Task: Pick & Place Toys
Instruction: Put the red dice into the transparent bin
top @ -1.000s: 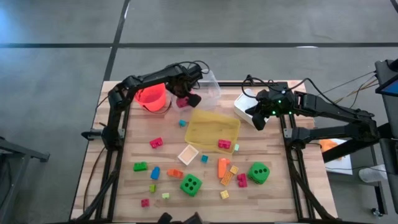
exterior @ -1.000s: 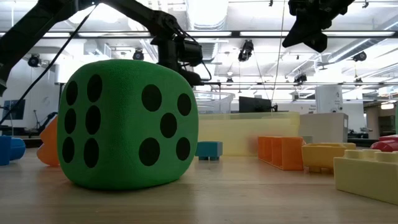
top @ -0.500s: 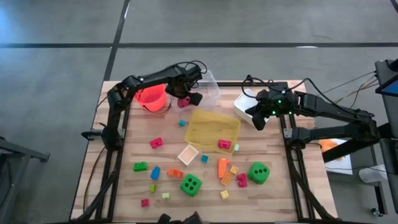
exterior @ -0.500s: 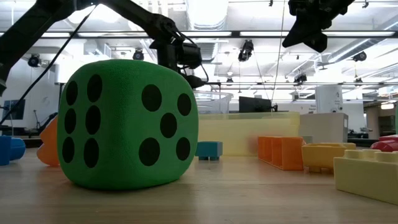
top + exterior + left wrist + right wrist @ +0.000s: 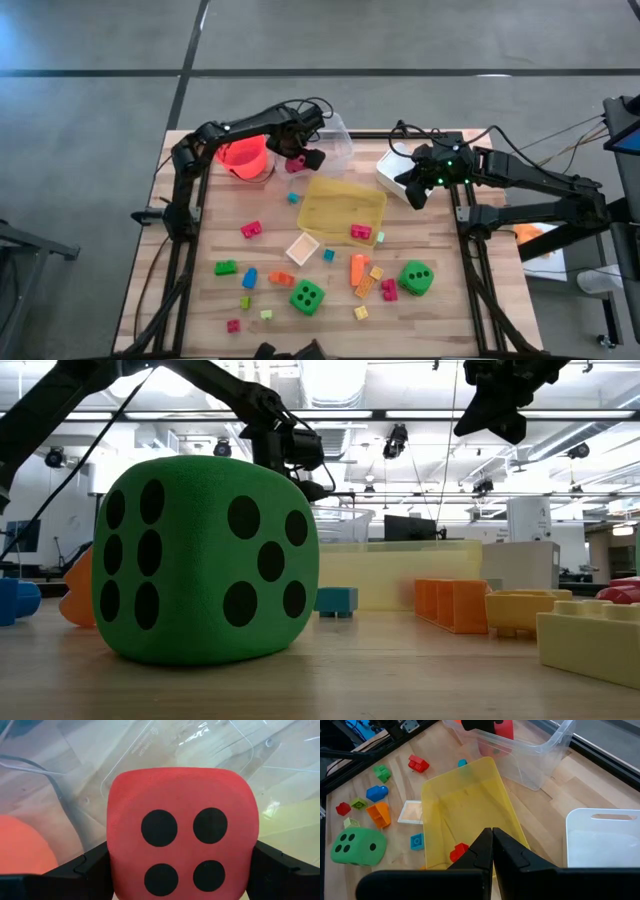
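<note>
- Near edge of the table (image 5: pixel 480 340): green die (image 5: pixel 307 296) with small blocks scattered beside it — pink block (image 5: pixel 233 326), yellow block (image 5: pixel 361 313), blue block (image 5: pixel 250 278), green block (image 5: pixel 226 267).
- Second green die (image 5: pixel 416 277) toward the near right corner, pink block (image 5: pixel 358 267) just left of it.
- Mid table: yellow tray (image 5: pixel 342 207) with a red block (image 5: pixel 360 232) in its near right corner; small white tray (image 5: pixel 302 247) just off its near edge; another pink block (image 5: pixel 251 229) to the left.
- Right gripper (image 5: pixel 414 192) hangs over the right side, beside the white bin (image 5: pixel 390 170), fingers pressed together, nothing in them.
- Far left: left gripper (image 5: pixel 298 160) spread wide, clamped on the pink die (image 5: pixel 183 837), four-dot face to the wrist camera; held above the near edge of the clear bin (image 5: pixel 338 140), right of the orange bucket (image 5: pixel 242 155).
</note>
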### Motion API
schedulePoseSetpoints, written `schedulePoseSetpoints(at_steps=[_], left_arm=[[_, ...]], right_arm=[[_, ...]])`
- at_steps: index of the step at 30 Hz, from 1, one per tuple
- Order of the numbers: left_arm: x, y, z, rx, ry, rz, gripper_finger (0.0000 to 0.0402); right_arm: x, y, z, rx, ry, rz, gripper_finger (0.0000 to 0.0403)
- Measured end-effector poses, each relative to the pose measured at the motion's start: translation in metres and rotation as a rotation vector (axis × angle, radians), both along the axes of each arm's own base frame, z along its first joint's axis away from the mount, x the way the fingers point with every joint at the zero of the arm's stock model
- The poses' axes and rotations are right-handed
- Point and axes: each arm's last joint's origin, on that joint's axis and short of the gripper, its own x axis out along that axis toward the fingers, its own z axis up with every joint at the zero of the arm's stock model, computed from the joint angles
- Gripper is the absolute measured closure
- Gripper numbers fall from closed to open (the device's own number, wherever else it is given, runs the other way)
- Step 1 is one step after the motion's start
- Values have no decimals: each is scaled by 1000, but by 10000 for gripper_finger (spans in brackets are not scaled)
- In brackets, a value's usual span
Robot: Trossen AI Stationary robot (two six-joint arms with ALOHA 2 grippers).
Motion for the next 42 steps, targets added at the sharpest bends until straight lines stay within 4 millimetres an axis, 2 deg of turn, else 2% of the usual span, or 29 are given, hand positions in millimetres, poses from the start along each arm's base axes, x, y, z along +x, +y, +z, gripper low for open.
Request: schedulePoseSetpoints(at_steps=[16, 20, 21, 27, 29, 34, 39, 42], left_arm=[[0, 0, -1, -1, 2, -19, 81], [0, 0, 1, 7, -3, -29, 22], [0, 0, 1, 8, -4, -36, 21], [-1, 0, 3, 14, -9, -37, 82], [-1, 0, 3, 19, 1, -35, 77], [-1, 0, 4, 23, -6, -47, 15], [-1, 1, 4, 21, -8, -49, 40], [-1, 1, 4, 21, -10, -49, 36]], right_arm=[[0, 0, 0, 0, 0, 0, 394], [0, 0, 0, 0, 0, 0, 394], [0, 0, 0, 0, -1, 0, 394], [0, 0, 0, 0, 0, 0, 394], [0, 0, 0, 0, 0, 0, 394], [0, 0, 0, 0, 0, 0, 394], [0, 0, 0, 0, 0, 0, 394], [0, 0, 0, 0, 0, 0, 394]])
